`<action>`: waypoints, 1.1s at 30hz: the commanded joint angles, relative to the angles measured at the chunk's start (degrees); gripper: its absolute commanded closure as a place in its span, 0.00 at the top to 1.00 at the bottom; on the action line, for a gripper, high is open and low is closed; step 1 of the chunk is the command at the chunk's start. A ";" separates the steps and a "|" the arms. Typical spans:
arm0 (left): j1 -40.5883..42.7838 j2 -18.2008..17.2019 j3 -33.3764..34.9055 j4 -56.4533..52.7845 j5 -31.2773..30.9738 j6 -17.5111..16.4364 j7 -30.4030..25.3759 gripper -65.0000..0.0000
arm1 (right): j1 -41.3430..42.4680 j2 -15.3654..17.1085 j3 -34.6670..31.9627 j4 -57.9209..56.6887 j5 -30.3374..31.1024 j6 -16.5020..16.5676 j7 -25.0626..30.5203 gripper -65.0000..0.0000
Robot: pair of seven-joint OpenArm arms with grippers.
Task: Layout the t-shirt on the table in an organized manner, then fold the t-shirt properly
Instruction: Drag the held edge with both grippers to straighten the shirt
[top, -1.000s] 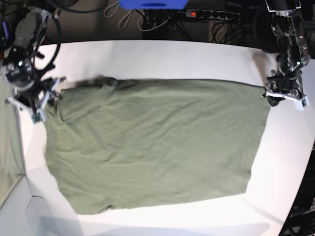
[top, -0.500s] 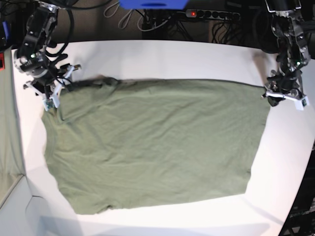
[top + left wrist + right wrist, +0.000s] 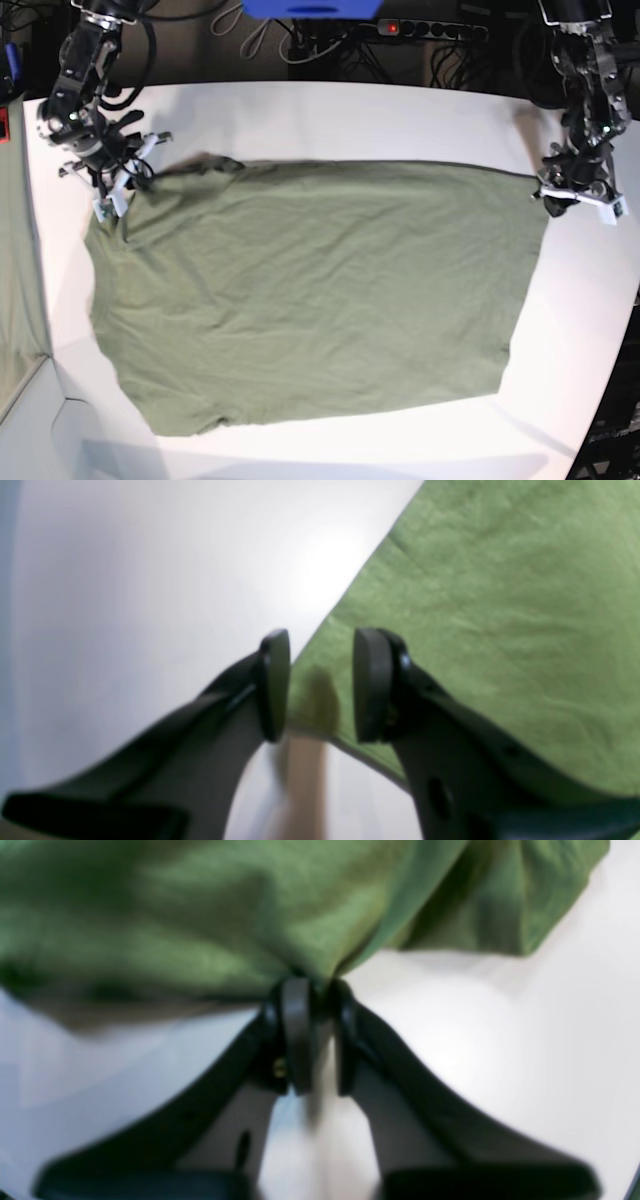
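The olive-green cotton t-shirt (image 3: 310, 290) lay spread mostly flat across the white tabletop (image 3: 330, 115). Right pincer (image 3: 312, 990) was clamped on bunched cloth; left pincer (image 3: 320, 685) stood parted over a shirt corner. Judgement: layout nearly finished, no fold made yet.

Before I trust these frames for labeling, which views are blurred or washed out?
Right wrist view: soft throughout, the t-shirt and the right hand smeared. Left wrist view: glare on the table, the left hand blurred. Base view: sharpest, evenly lit.
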 commanded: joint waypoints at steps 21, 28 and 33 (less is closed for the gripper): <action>-1.95 -0.75 -0.31 0.85 -0.36 -0.12 -1.31 0.32 | -11.07 -0.72 0.35 25.61 0.67 -0.23 -5.02 0.01; -2.12 -0.75 -0.31 0.85 -0.18 -0.12 -1.31 0.32 | -2.36 -1.16 0.44 25.53 0.67 -0.23 -5.37 0.01; -2.21 -0.75 -0.13 0.85 -0.36 -0.12 -1.31 0.32 | 5.99 -1.07 -1.67 23.33 0.40 -0.23 -6.07 0.01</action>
